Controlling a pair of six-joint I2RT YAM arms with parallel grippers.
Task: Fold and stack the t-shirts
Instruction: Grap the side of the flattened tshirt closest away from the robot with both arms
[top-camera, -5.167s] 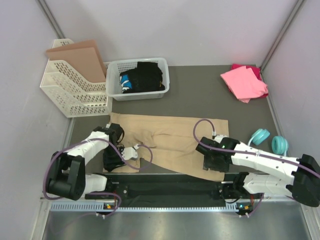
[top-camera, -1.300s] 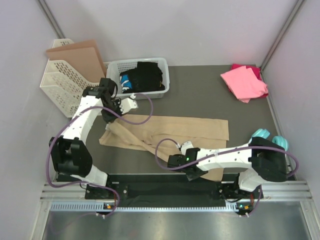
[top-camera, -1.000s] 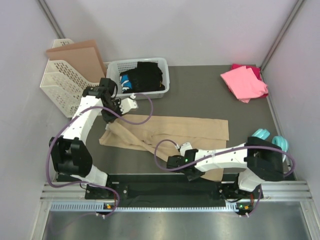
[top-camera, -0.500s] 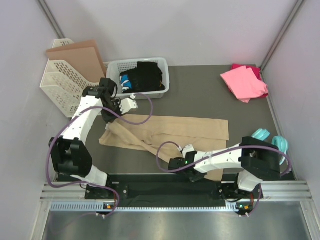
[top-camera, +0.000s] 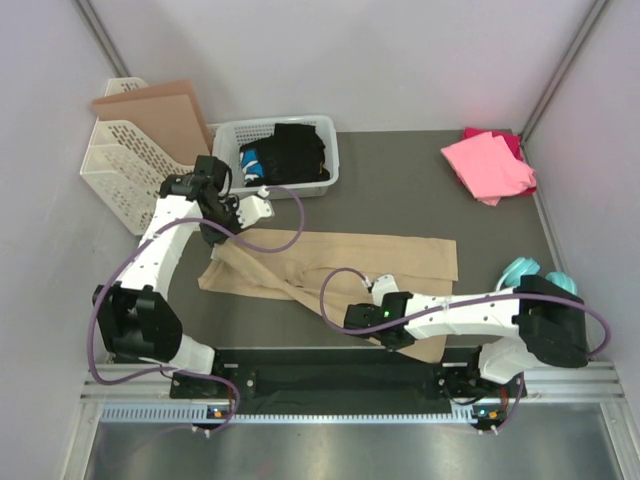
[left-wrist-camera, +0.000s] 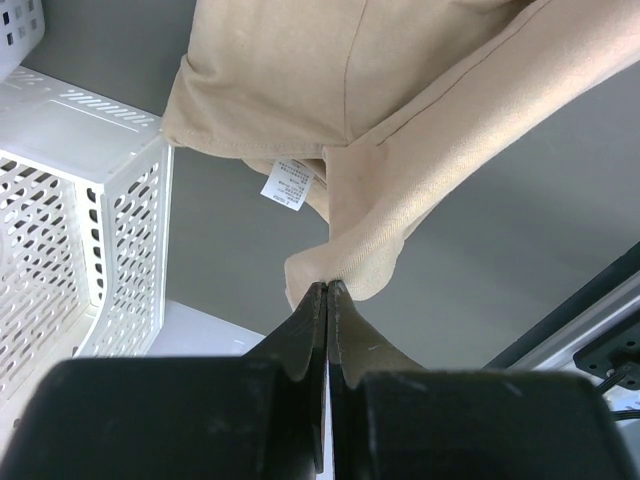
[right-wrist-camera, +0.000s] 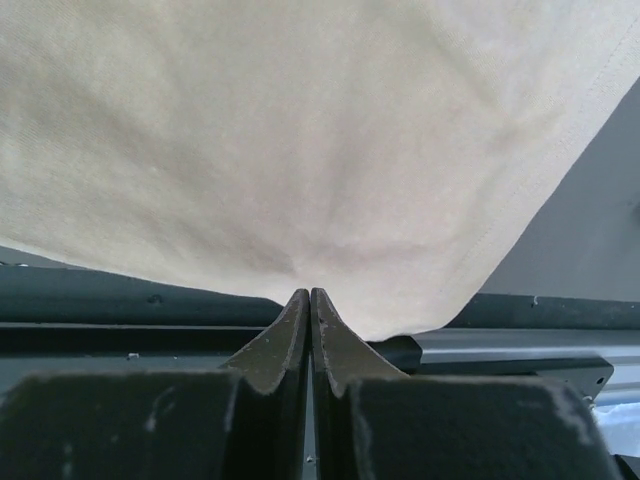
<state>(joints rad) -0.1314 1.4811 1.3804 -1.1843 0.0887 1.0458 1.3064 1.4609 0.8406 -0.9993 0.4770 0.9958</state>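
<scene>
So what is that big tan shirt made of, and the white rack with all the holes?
The tan shirt looks like soft cloth, maybe cotton: matte, with stitched seams, a sewn-in tag, and drooping folds. The white rack looks like hard moulded plastic, smooth and faintly shiny, with a neat grid of holes.

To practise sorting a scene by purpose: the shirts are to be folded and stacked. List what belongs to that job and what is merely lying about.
Job: tan t-shirt, pink t-shirt, magenta t-shirt under it, white basket of dark clothes.
Lying about: file rack, cardboard sheet, teal headphones.
</scene>
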